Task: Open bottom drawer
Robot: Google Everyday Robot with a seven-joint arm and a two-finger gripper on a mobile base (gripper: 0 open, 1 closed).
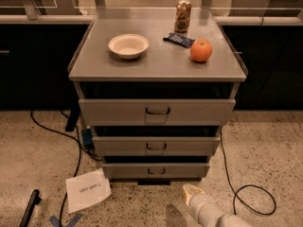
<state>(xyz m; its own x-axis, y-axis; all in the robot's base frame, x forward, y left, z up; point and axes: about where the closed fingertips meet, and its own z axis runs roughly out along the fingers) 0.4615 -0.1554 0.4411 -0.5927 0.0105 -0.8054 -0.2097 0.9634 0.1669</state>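
Note:
The bottom drawer is the lowest and narrowest of three grey metal drawer fronts, with a small dark wire handle at its centre. It sits just above the floor. The middle drawer and the top drawer are above it. My gripper is low at the bottom right, just above the speckled floor, in front of and to the right of the bottom drawer's handle. It touches nothing.
On the cabinet top stand a white bowl, a can, a dark snack packet and an orange. A paper sheet and black cables lie on the floor.

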